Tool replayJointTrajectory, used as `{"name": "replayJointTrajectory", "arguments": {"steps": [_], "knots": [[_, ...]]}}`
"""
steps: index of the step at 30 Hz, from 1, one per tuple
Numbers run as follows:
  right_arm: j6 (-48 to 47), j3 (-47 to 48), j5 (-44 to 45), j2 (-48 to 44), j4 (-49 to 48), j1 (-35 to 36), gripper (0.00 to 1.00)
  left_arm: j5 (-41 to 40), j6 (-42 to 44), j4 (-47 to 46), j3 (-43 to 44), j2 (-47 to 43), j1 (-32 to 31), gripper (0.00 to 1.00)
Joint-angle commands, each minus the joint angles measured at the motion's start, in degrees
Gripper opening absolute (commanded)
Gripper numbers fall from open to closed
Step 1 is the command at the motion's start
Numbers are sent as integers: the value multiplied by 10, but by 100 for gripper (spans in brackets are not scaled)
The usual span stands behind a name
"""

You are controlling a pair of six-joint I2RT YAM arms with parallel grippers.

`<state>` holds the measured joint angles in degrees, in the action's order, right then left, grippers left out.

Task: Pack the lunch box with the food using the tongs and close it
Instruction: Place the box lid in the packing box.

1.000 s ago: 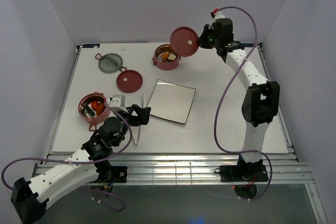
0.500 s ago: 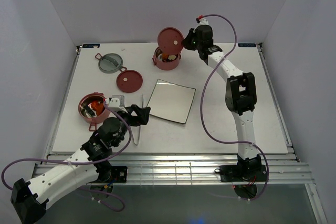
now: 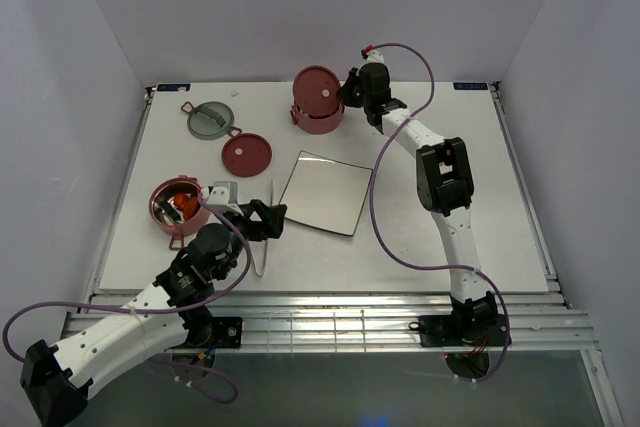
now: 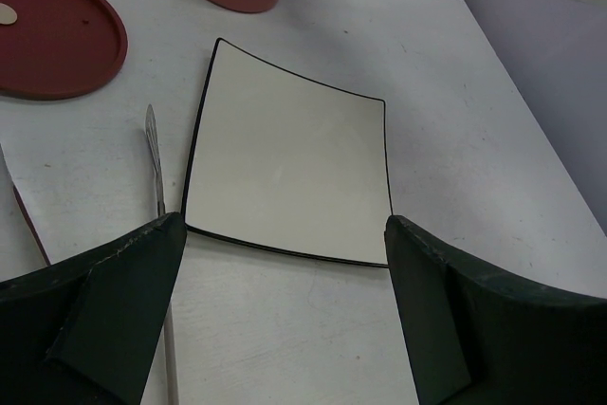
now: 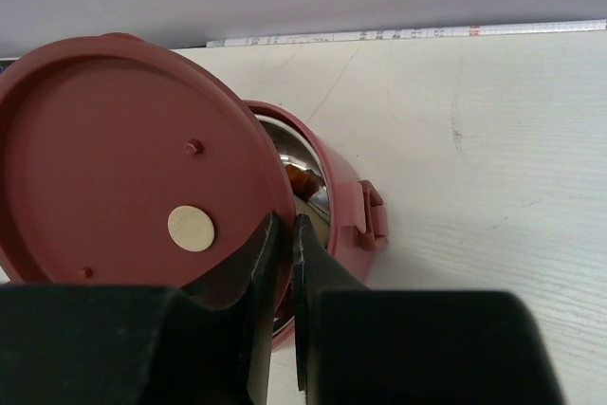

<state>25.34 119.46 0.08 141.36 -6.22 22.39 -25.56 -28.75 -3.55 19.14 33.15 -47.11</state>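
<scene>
My right gripper [image 3: 347, 95] [image 5: 287, 220] is shut on the edge of a flat red disc lid [image 3: 317, 86] [image 5: 123, 187]. The lid hangs tilted over the far red lunch box bowl [image 3: 318, 123] [image 5: 346, 206], with orange food [image 5: 305, 177] showing inside on the steel. A second bowl [image 3: 160, 209] at the near left holds orange and dark food [image 3: 180, 203]. The thin metal tongs [image 3: 266, 237] [image 4: 156, 163] lie flat on the table beneath my left gripper [image 3: 272, 219] [image 4: 285, 234]. It hovers open and holds nothing.
A square black-rimmed plate [image 3: 326, 192] [image 4: 285, 158] lies bare mid-table, just ahead of the left fingers. Another red disc lid [image 3: 246, 154] [image 4: 57, 40] and the grey-green top lid [image 3: 210, 119] rest at the back left. White walls enclose the table.
The right arm has swung left with the red lid, from right of the far bowl to over it. The left arm has not moved.
</scene>
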Motion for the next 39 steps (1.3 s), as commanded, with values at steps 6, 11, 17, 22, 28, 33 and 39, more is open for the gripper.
{"name": "replayJointTrajectory", "arguments": {"steps": [6,11,17,22,28,33,39], "knots": [[-1,7,15,10,-58,-2,20,-7,2,-1,12,3,-3,96],[-9,16,26,13,-44,-2,25,-11,2,-1,10,-4,-3,96],[-13,10,20,13,-48,-2,28,-12,2,-1,10,-6,-3,96],[-14,14,9,20,-51,-2,31,-12,2,0,10,-7,-3,96],[-17,27,5,35,-46,0,27,-12,2,0,10,-6,-3,96],[-13,28,-25,42,-50,1,22,-13,2,-1,10,-5,-3,96],[-13,16,-28,32,-58,1,23,-18,3,0,11,-1,-3,96]]}}
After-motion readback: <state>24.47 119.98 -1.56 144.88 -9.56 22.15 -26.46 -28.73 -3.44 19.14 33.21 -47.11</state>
